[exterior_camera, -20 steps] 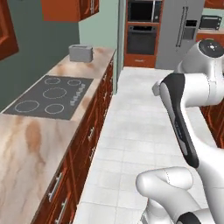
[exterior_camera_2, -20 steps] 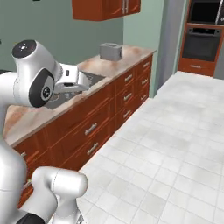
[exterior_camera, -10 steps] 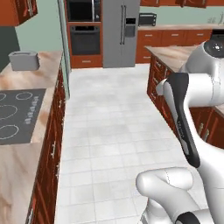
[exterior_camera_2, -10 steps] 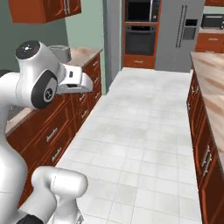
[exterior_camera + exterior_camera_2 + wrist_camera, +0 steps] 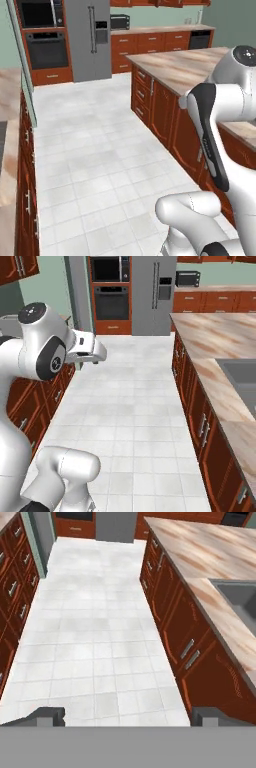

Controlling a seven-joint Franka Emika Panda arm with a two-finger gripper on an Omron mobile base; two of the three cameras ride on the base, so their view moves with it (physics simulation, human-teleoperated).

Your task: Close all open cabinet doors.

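Hand view looked down the tiled aisle beside the island counter (image 5: 210,557), with the gripper (image 5: 127,716) held high and empty, its dark tips spread wide apart, probably a carrying pose while the base turned. A wall cabinet door (image 5: 17,267) hung far left of the island. No legible writing showed anywhere.

A tiled floor (image 5: 95,165) runs between two runs of base cabinets; the island counter (image 5: 220,341) lies along its right side, with a sink (image 5: 242,378) sunk into the counter's near right part; drawer fronts (image 5: 15,587) line the floor's left edge; at the far end stand the oven (image 5: 112,302) and, to its right, the refrigerator (image 5: 154,293); a toaster oven sits on the back counter, right of the refrigerator.
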